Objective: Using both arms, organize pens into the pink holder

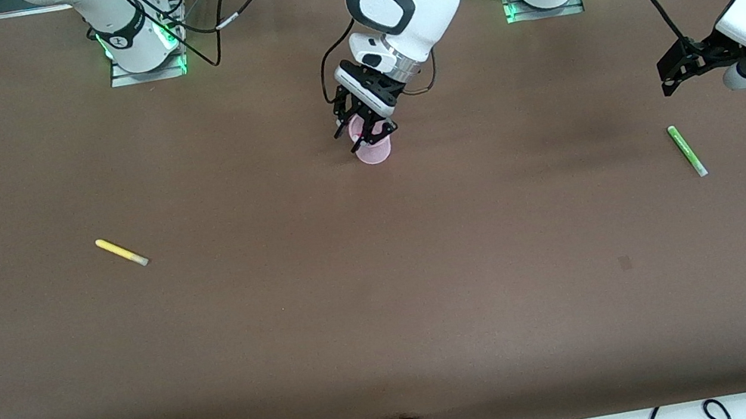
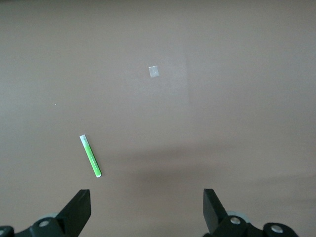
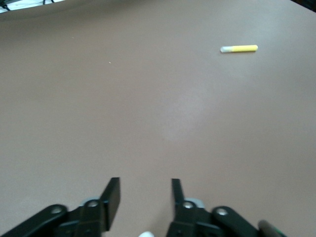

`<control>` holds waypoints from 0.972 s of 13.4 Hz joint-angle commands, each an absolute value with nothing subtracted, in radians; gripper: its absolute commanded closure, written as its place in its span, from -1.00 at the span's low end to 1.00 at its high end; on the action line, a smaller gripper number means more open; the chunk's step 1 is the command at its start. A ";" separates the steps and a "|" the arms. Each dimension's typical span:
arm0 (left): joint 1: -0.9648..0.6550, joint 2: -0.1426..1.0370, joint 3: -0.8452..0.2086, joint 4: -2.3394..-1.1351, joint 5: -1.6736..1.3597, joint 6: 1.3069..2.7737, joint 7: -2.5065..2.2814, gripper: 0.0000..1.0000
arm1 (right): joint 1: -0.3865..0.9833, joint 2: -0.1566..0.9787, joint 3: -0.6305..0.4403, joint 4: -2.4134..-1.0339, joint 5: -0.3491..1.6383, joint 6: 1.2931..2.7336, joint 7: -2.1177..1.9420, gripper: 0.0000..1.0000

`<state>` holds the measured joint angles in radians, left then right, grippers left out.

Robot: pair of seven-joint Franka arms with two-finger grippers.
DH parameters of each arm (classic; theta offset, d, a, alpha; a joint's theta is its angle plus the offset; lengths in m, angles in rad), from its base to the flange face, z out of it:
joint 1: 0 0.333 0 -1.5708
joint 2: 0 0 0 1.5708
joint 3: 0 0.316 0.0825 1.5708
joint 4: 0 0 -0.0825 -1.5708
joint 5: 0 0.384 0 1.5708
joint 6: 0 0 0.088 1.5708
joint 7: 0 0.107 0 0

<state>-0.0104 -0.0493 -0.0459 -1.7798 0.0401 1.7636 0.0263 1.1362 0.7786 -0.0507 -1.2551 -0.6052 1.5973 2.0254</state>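
The right tool (image 1: 365, 128) is hovering directly over the pink holder (image 1: 374, 151), which is standing upright near the middle of the worktop (image 1: 389, 299), closer to the robot bases than to the front camera. Its fingers are parted with nothing visibly between them; in the right wrist view a pale rounded tip (image 3: 145, 234) is showing at the frame's edge just under the right tool, possibly a pen cap standing in the holder, though I cannot tell for sure.

The left tool (image 1: 673, 72) is hanging spread wide and empty over the left arm's end of the worktop, above the green pen (image 1: 686, 150), which is lying flat on the surface. The yellow pen (image 1: 121, 252) is lying flat toward the right arm's end, well apart from the holder. No magenta or purple pen is lying loose on the worktop.

Risks, as I judge them: the holder is light, so the right tool's fingers, sitting so close to its rim, could clip and topple it on lifting away. For the left arm, the green pen is thin and round, so a descent slightly off its axis could roll it aside or pinch only the cap.
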 commanded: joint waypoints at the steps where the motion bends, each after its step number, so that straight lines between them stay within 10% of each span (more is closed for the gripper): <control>1: -0.011 -0.051 -0.048 -1.763 0.063 1.737 0.018 -1.00 | 1.126 0.694 -0.071 -1.209 -0.568 1.572 1.906 -0.98; 13: -0.002 -0.051 -0.048 -1.763 0.063 1.735 0.026 -1.00 | 0.681 0.331 -0.153 -1.213 -0.168 1.395 0.762 -0.99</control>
<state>-0.0067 -0.0493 -0.0433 -1.7784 0.0408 1.7548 0.0263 0.7243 0.3757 -0.1159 -1.1875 -0.2320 1.4239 0.9425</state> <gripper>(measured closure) 0.000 0.000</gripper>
